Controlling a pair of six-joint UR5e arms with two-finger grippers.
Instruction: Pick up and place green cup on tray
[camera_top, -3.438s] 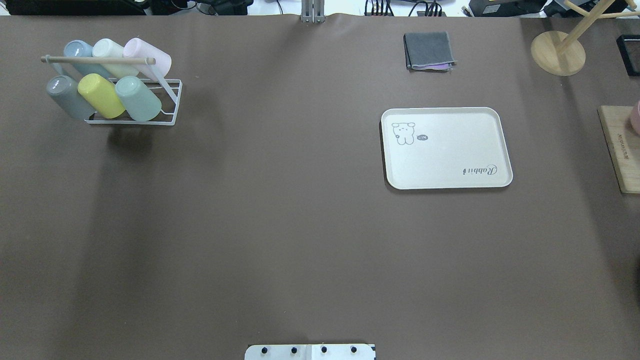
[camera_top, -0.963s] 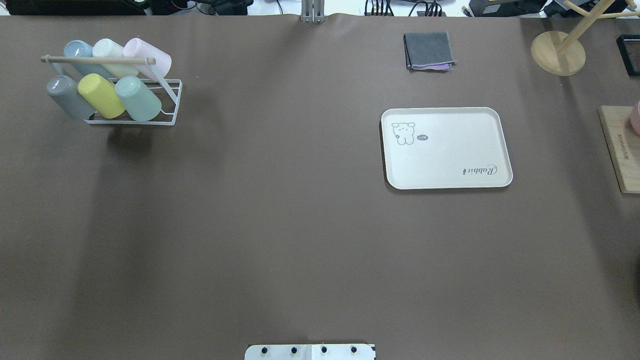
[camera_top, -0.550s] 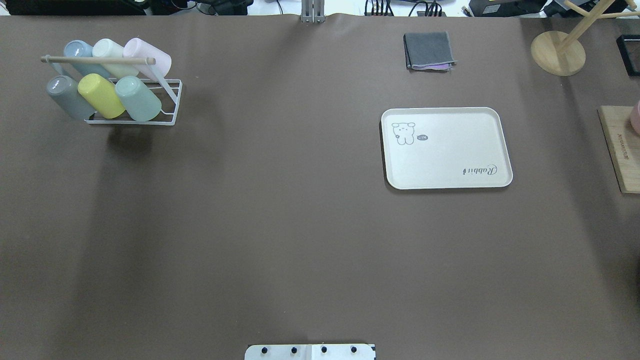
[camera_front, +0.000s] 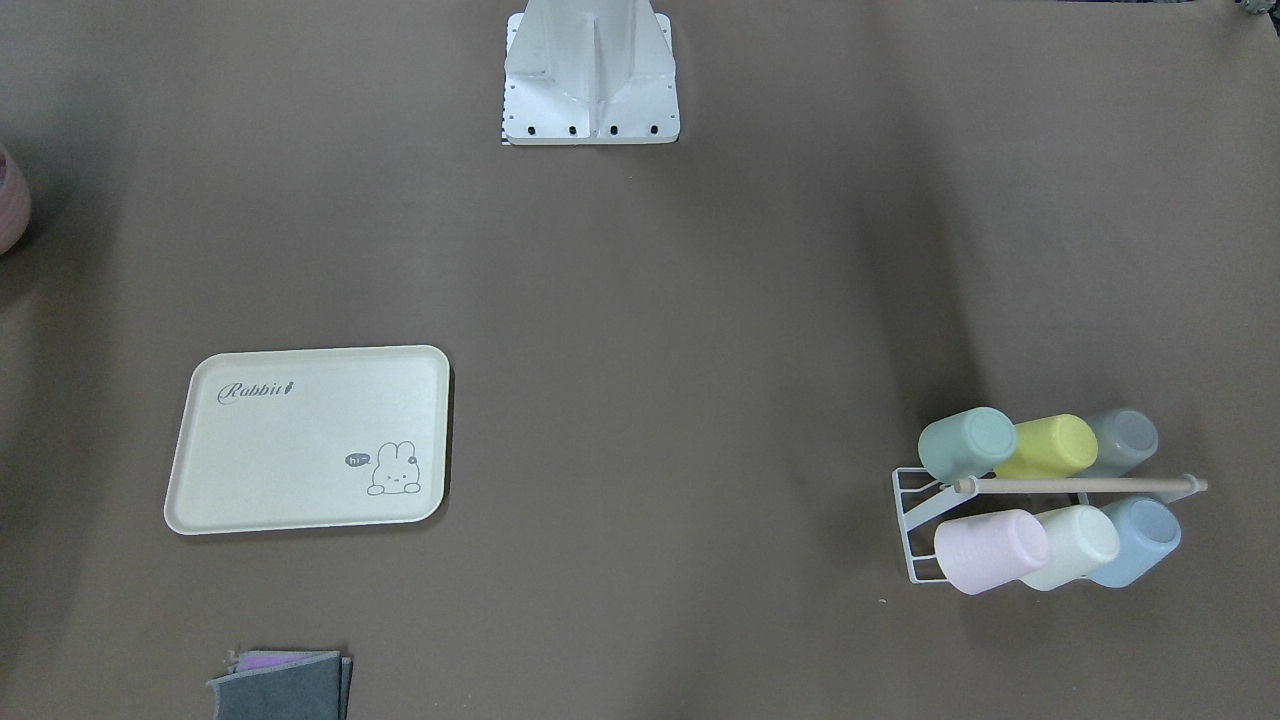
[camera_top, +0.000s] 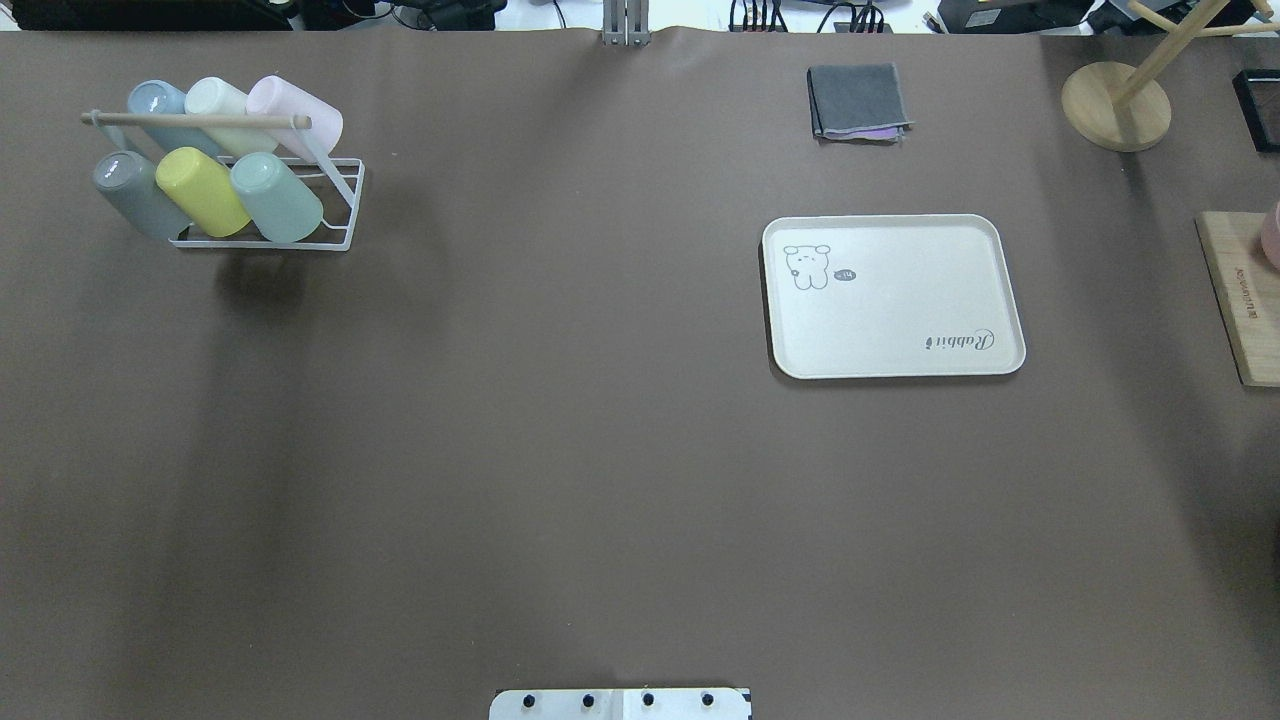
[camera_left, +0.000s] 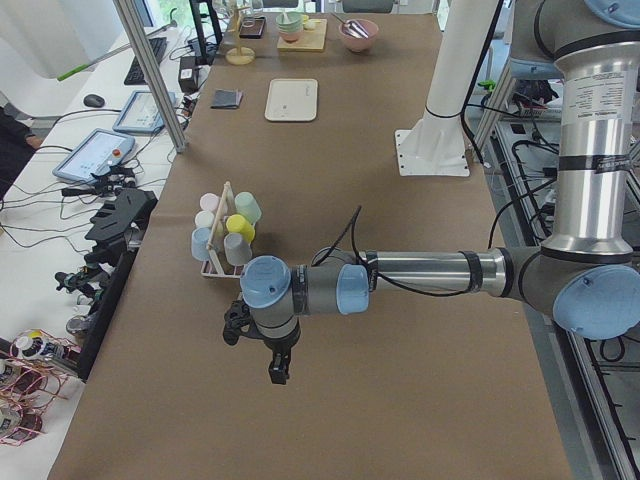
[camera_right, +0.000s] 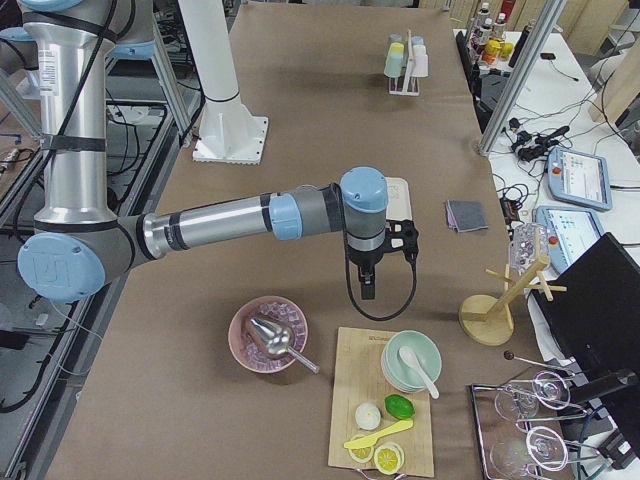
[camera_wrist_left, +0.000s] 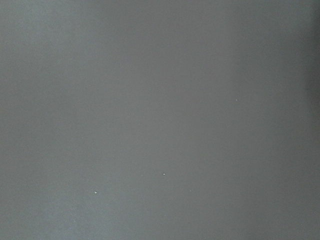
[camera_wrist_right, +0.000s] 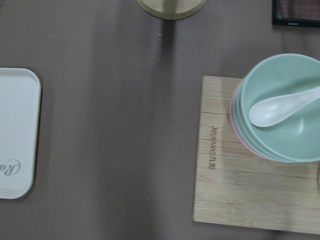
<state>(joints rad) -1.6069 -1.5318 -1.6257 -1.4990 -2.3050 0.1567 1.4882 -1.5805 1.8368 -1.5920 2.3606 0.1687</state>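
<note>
The green cup (camera_top: 277, 197), a matte sage-teal handleless tumbler, was found tilted, base uppermost, on the wire rack (camera_top: 355, 205), touching the yellow cup (camera_top: 203, 190). The tray (camera_top: 900, 300), cream with rounded corners, raised rim and "Rabbit" script, lay flat on the table (camera_top: 600, 400), well apart from the cup.

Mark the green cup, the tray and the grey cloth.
green cup (camera_top: 277, 197), overhead view, middle of its side wall.
tray (camera_top: 900, 300), overhead view, bare floor near the centre.
grey cloth (camera_top: 857, 98), overhead view, centre of the top fold.
</note>
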